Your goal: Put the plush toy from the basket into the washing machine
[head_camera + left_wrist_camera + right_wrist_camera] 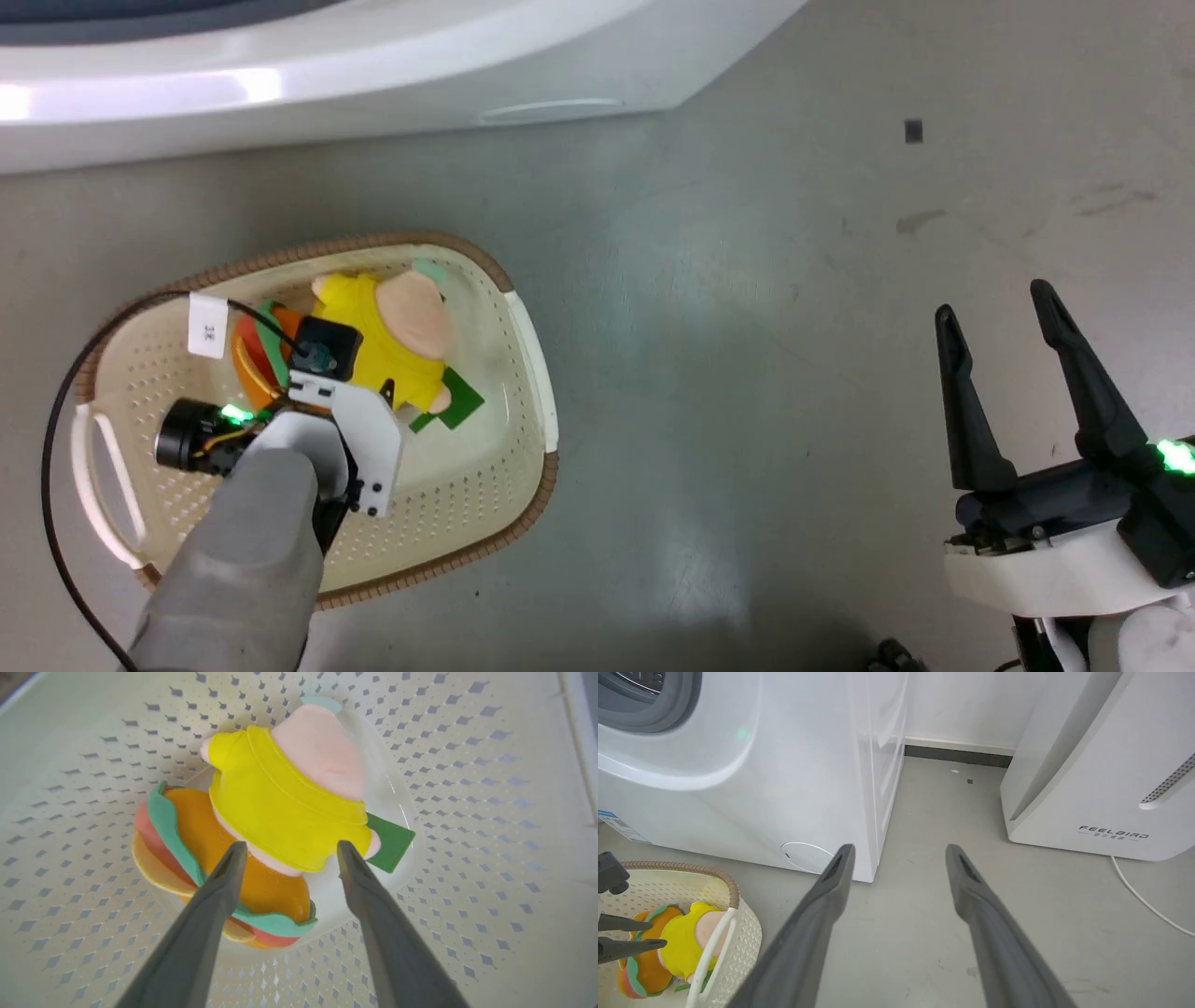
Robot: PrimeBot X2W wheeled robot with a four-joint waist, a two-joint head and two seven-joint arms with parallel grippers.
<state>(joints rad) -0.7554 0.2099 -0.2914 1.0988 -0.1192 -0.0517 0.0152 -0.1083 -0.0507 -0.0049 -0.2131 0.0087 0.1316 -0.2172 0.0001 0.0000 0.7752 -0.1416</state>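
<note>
While the plush toy (pixel 280 812) lies on its side on the bottom of the basket (pixel 523 336), the left gripper (pixel 290 845) points down at it with fingers spread wide. One tip is over the orange body and the other by the yellow hem, evidently set to close across the soft middle. The basket walls stand well clear around the fingers, leaving room to lift straight out. The washing machine (pixel 738 765) stands beyond the far rim, and the right gripper (pixel 992 299) hangs spread and empty over the floor (pixel 747 373).

Grey forearm (pixel 233 560), white bracket (pixel 359 439), black cable (pixel 45 467), dark tapered claw fingers (pixel 1085 373)
</note>
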